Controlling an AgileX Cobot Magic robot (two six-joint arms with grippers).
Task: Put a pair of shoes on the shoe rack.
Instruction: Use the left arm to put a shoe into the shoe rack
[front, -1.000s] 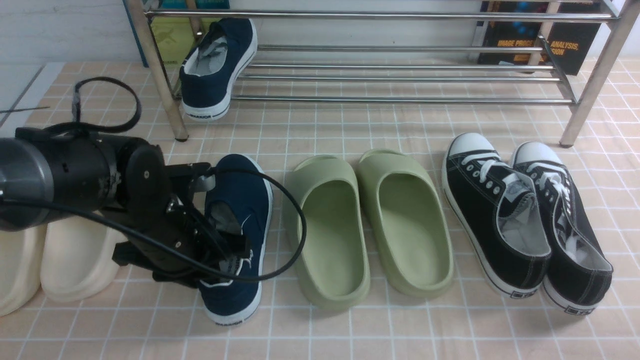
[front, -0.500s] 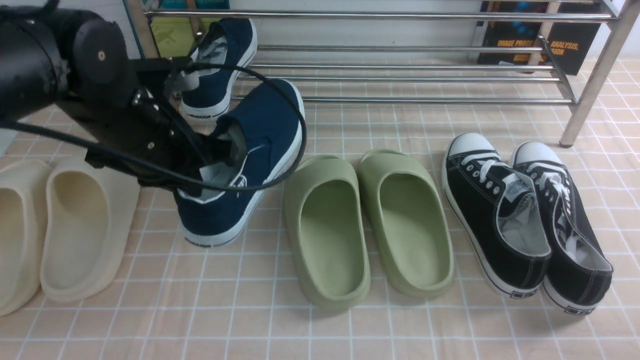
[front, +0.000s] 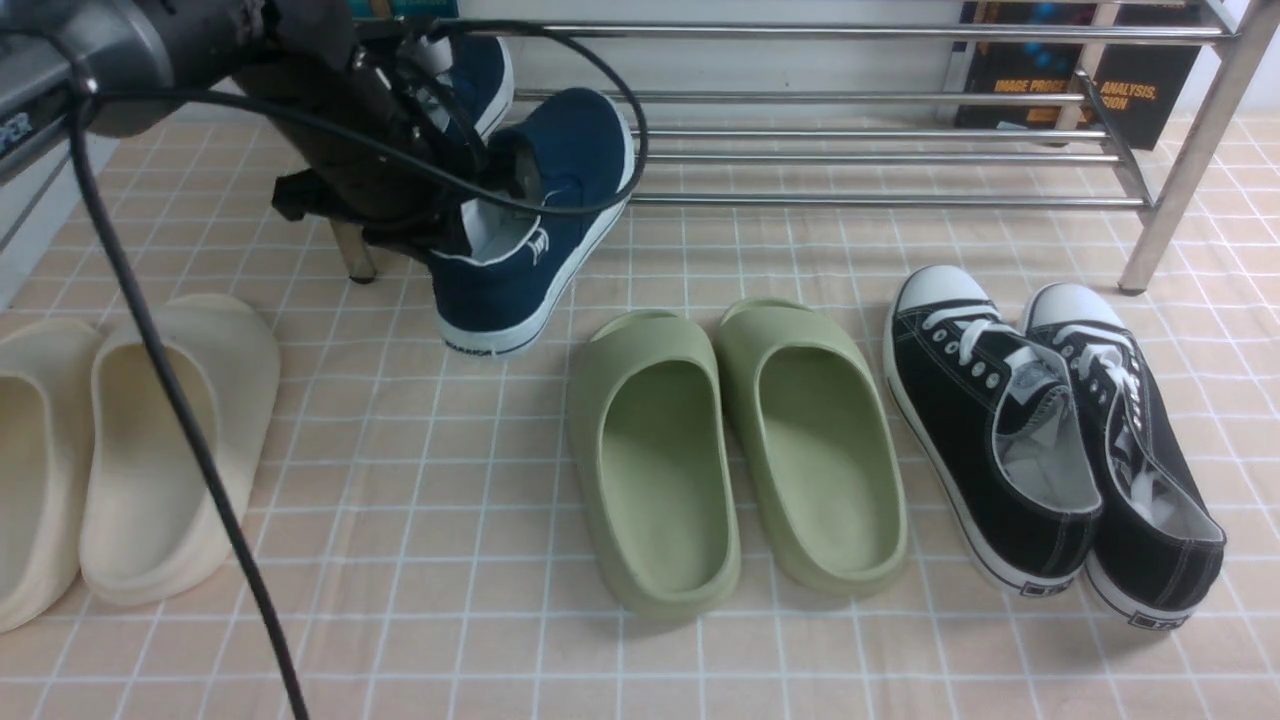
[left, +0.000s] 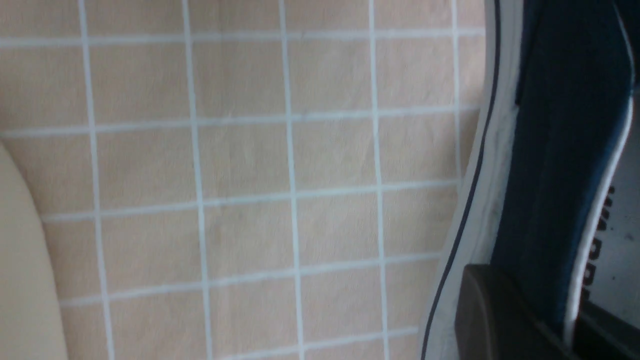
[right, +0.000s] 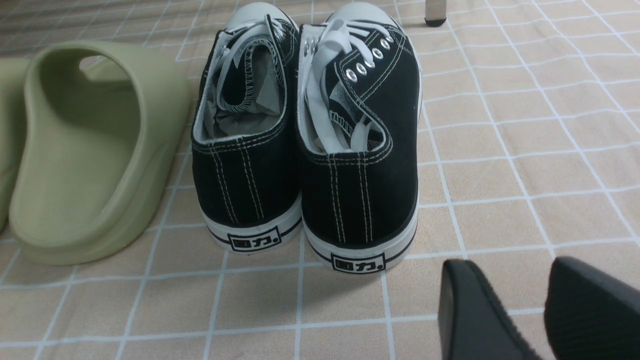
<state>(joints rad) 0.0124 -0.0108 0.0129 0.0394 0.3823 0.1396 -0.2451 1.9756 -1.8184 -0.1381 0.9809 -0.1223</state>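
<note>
The navy shoe (front: 530, 230) hangs tilted, toe up at the rack (front: 880, 158) beside its racked mate (front: 487, 70), its collar pinched by the left jaws, right jaws spread idle; the toe could snag a bar and twist loose.

left arm (front: 130, 45): is stretching forward, raised above the surface, wrist angling down.
left pincer (front: 497, 190): is clamping the shoe (front: 530, 250) at its left side rim, one finger (left: 492, 315) outside.
right pincer (right: 510, 272): is hanging low, fingers apart, gripping nothing.
</note>
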